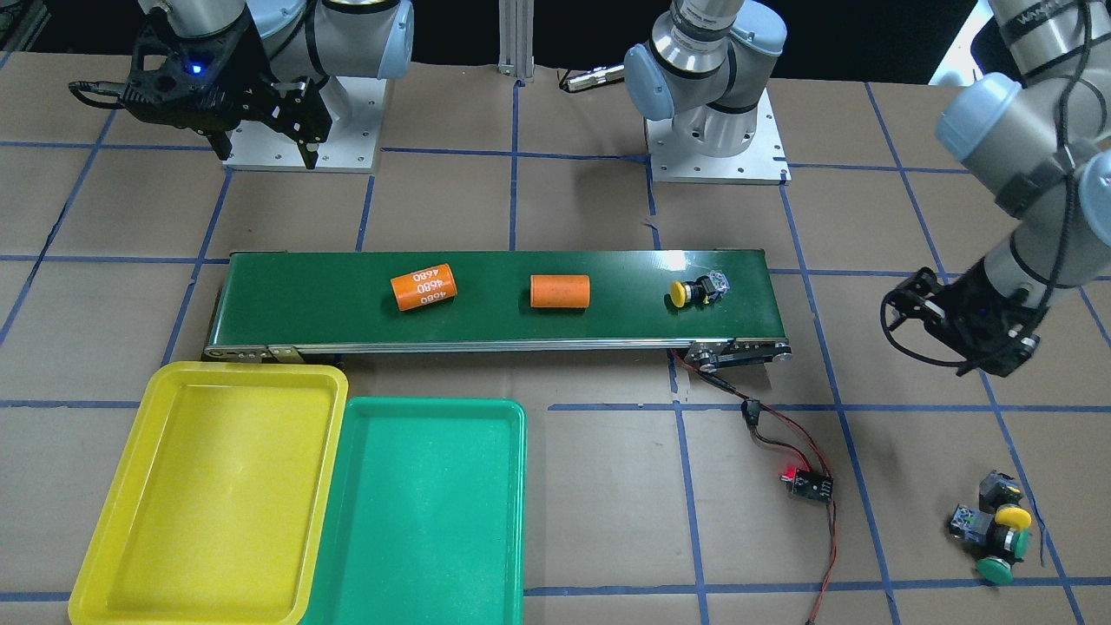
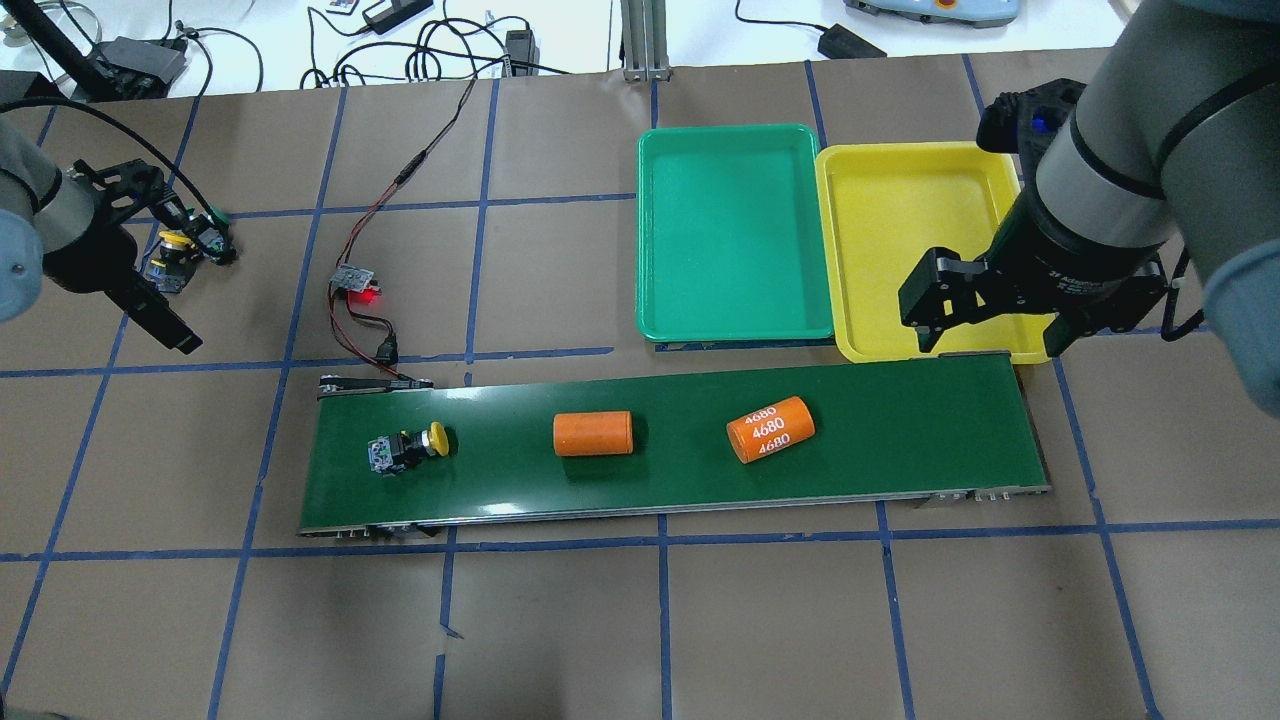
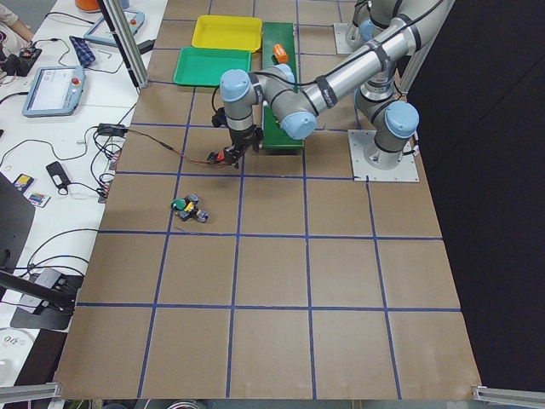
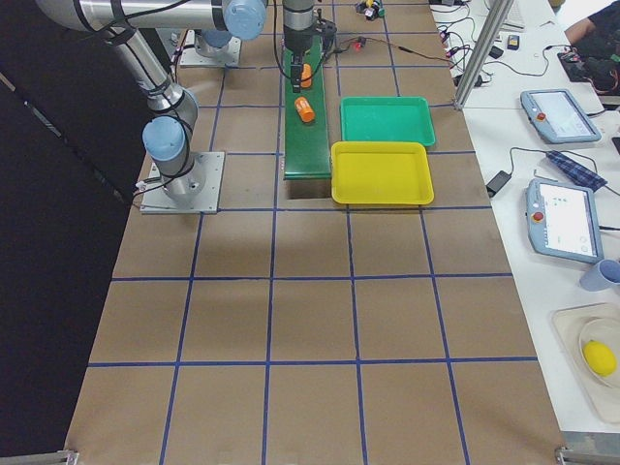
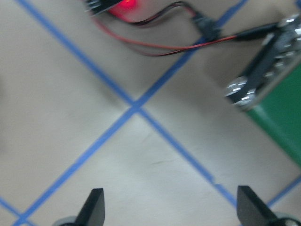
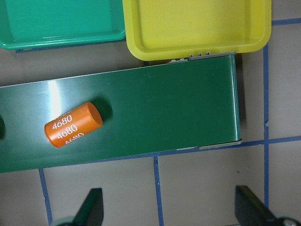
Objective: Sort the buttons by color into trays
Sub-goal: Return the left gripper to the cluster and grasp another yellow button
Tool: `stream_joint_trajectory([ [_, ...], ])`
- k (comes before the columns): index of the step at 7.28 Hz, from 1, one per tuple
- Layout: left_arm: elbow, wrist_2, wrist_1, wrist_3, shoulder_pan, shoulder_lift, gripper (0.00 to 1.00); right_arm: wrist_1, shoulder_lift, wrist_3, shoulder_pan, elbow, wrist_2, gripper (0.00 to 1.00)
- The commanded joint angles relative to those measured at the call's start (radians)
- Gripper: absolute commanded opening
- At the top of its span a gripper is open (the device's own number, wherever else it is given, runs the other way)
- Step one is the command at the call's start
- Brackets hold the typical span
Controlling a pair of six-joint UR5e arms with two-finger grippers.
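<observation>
Hovering wide-jawed: L gripper (image 5: 171,203) nr buttons (image 1: 1001,528), R gripper (image 6: 169,201) nr belt (image 6: 164,113).

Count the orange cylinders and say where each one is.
2. Both lie on the conveyor belt: the cylinder marked 4680 toward the end near the yellow tray, the other cylinder at mid-belt, between it and the yellow button. None seems hidden.

Bright, even light from above covers the bench (image 2: 560,620), with soft, short shadows. A pale glare streak crosses the conveyor belt (image 6: 141,113) (plainest in the right wrist view). The left wrist view is blurred throughout, its red lamp (image 5: 127,4) smeared.
</observation>
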Motion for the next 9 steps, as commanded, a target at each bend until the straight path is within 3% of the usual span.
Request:
stream_joint_trajectory([
  [1,0.277,0.018,0.056,0.019,0.017,-0.244,1.0,-0.001,0.0,0.0,0.0,0.0,0.002,0.94],
  [2,0.352,0.013,0.056,0.026,0.05,-0.329,1.0,-0.001,0.0,0.0,0.0,0.0,0.003,0.92],
  [3,0.361,0.013,0.06,0.013,0.082,-0.375,1.0,-0.001,0.0,-0.002,0.0,0.0,0.008,0.82],
  [5,0.384,0.009,0.071,0.001,0.089,-0.417,1.0,-0.016,-0.001,0.003,0.0,0.008,0.0,0.82],
  [6,0.381,-0.057,0.08,-0.053,0.089,-0.44,1.0,-0.018,-0.013,0.027,0.0,0.018,0.002,0.82],
  [7,0.382,-0.094,0.08,-0.097,0.087,-0.446,1.0,-0.019,-0.014,0.03,0.0,0.022,0.003,0.83],
  [8,0.372,-0.096,0.082,-0.104,0.087,-0.46,1.0,-0.019,-0.012,0.032,0.0,0.022,0.005,0.91],
  [9,0.378,-0.096,0.082,-0.104,0.087,-0.469,0.86,-0.021,-0.011,0.032,0.0,0.023,0.005,1.0],
])
